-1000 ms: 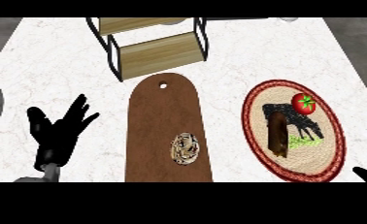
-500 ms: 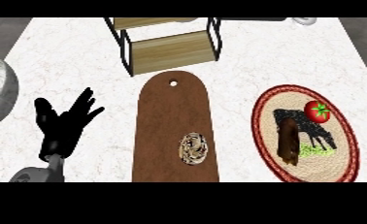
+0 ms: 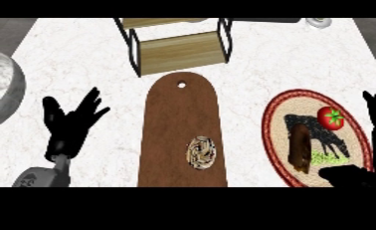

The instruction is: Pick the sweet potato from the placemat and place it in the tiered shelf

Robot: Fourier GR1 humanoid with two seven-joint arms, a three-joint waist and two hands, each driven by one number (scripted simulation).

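The sweet potato [image 3: 300, 148], a dark brown oblong, lies on the round red-rimmed placemat [image 3: 276, 124] at the right, below a red tomato [image 3: 332, 118]. The wooden tiered shelf [image 3: 180, 51] with its black frame stands at the top centre. My right hand [image 3: 349, 176] comes in at the lower right corner over the placemat's rim, close to the sweet potato's lower end; more of its fingers [image 3: 369, 102] show at the right edge. It holds nothing. My left hand [image 3: 70, 126] rests open at the left, fingers up.
A long brown cutting board [image 3: 180, 124] lies in the middle with a small round pastry [image 3: 202, 152] on it. A metal bowl [image 3: 7, 89] shows at the left edge. A small white object [image 3: 320, 23] sits at the top right.
My right hand has come into view at the right edge and lower right corner by the placemat. The view has shifted a little. The left hand has stayed put.
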